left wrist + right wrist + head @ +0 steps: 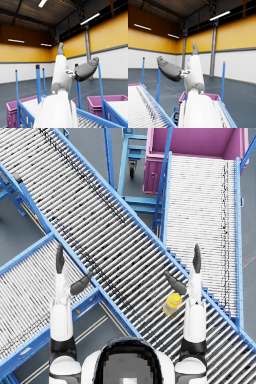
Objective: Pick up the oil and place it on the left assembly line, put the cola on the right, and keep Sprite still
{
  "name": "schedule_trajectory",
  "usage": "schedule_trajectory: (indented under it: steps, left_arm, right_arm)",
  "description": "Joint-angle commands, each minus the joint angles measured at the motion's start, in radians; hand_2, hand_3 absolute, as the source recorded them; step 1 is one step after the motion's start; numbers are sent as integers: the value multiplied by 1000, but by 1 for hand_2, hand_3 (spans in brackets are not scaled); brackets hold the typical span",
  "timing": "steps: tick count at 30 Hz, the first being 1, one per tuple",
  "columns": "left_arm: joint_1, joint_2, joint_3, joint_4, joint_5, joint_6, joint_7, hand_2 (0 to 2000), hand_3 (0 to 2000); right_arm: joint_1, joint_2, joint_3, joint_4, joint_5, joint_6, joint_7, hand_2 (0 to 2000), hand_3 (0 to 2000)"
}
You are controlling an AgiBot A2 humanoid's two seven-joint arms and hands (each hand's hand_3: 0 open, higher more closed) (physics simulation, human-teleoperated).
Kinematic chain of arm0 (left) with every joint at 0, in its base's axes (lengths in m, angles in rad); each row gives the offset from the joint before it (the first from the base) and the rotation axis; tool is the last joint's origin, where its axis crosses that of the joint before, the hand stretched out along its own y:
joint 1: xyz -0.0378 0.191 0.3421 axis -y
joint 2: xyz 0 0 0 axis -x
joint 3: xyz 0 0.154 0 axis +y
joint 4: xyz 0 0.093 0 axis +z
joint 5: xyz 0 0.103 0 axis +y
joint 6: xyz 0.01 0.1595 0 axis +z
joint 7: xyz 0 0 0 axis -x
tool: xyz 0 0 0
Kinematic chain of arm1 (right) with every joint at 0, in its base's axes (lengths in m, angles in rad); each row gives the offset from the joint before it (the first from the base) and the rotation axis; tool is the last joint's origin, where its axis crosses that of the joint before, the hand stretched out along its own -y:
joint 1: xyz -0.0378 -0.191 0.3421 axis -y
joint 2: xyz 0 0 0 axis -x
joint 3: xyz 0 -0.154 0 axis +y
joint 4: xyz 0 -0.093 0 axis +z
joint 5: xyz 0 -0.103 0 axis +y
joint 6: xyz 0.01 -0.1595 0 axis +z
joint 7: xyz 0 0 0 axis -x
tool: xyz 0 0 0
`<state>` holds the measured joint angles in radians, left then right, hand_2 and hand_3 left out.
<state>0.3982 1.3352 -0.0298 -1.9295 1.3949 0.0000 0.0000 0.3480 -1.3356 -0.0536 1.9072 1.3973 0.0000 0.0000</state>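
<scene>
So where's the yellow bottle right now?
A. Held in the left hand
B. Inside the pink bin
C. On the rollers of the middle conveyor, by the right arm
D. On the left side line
C: the yellow bottle sits on the rollers of the middle conveyor, close beside the right hand; neither that hand nor the left hand holds it.

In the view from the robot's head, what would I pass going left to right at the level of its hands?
Left roller line → left hand → central diagonal roller line → yellow bottle → right hand → right roller line.
</scene>
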Motion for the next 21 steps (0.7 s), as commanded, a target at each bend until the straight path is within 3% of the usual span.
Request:
schedule_trajectory:
  steps: [1,21]
  left_arm:
    - [9,2,5,2,0,0,0,0,0]
    - [3,22,-20,-16,0,0,0,0,0]
  right_arm:
    - [13,-1,-7,-4,0,0,0,0,0]
    - [-1,-20,-15,16,0,0,0,0,0]
